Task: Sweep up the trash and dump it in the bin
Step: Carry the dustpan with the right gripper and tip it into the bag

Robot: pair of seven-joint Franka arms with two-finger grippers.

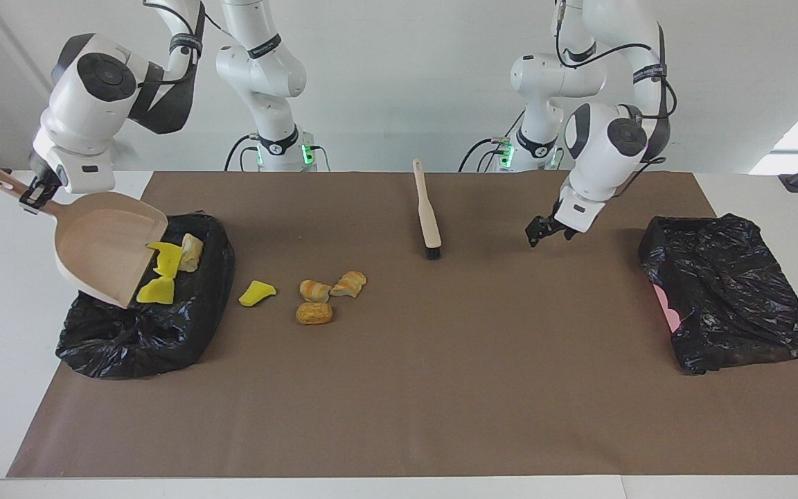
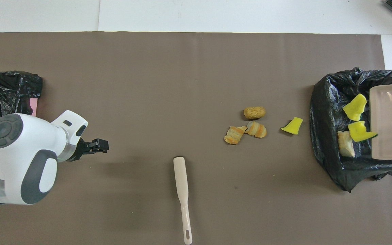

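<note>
Right hand (image 1: 35, 196) is gripping the tilted dustpan (image 1: 104, 235) over the bin (image 1: 184, 326) at the tabletop's right-arm end, so yellow trash (image 1: 156, 291) is sliding in. Left hand (image 1: 544, 229) is hanging open, moving left.

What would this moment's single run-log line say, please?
right gripper: holds dustpan tilted over bin | yellow sponge pieces: sliding off | left gripper: open over mat, moving left | brush: on mat

Two yellow sponge scraps (image 1: 161, 272) tumble off the lip of the dustpan (image 1: 104, 239) held by the right end effector (image 1: 33, 196) into the black bin bag (image 1: 156, 326), beside a pale bread lump (image 1: 191, 251). Another yellow scrap (image 1: 256, 293) and three orange-tan lumps (image 1: 326, 296) lie on the counter (image 1: 440, 388), well apart from the left end effector (image 1: 546, 231).
</note>
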